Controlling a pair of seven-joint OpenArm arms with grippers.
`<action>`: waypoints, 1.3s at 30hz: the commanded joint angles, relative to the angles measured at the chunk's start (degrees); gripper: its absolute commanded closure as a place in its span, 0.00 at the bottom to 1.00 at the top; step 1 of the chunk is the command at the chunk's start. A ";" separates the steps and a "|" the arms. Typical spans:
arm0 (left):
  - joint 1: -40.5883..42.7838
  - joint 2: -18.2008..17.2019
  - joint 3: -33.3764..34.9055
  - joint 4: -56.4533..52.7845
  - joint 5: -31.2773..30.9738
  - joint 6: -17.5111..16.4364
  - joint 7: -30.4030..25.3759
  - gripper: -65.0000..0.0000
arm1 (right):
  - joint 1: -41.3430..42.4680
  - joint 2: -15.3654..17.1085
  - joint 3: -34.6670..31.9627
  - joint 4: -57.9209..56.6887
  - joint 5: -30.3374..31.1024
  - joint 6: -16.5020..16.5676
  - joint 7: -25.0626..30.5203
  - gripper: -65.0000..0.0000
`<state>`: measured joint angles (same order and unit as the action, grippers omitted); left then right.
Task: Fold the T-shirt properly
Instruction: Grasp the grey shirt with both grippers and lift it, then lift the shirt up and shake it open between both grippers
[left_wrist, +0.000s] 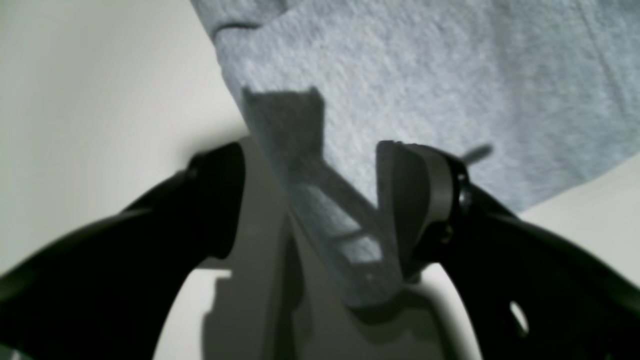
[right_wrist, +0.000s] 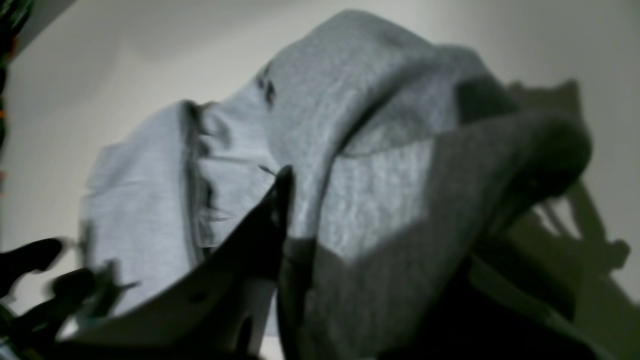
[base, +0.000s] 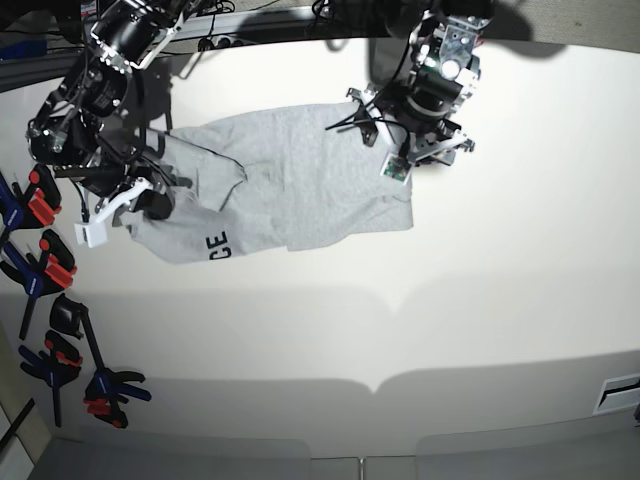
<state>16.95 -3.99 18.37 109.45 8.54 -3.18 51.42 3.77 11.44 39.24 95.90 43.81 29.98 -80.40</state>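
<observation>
Now | right end effector (base: 150, 200) clamped on T-shirt (base: 300, 180) edge | left end effector (left_wrist: 320, 200) spread wide, straddling hem

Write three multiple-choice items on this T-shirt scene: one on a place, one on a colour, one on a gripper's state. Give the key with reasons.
1. Where do the clamps lie in the base view?
A. along the table's left edge
B. on the T-shirt
C. at the right edge

2. What colour is the T-shirt?
A. navy
B. light heather grey
C. red

3. How does the left gripper stand?
A. shut on a sleeve
B. out of view
C. open, its jaws astride an edge of the cloth

Key: 1 A, they line the left border of the table. 2 B, grey cloth in all views, with black letters. 3 C, the left wrist view shows wide jaws with a fold between them.
</observation>
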 joint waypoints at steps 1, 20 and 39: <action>-0.13 0.31 0.11 -0.72 0.09 0.15 -1.57 0.34 | 1.14 -0.11 0.07 2.91 2.93 -0.17 1.31 1.00; -4.00 0.31 15.13 -14.56 0.44 0.00 -9.49 0.34 | 1.29 -15.93 -11.43 9.99 0.24 -0.07 2.64 1.00; -6.97 0.31 15.80 -9.90 3.74 0.00 -1.88 0.34 | 0.79 -20.44 -26.88 9.94 -13.66 -2.19 3.43 1.00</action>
<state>10.28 -4.16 34.09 98.45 12.27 -3.29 50.52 3.60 -8.73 12.51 104.79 28.64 28.23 -78.48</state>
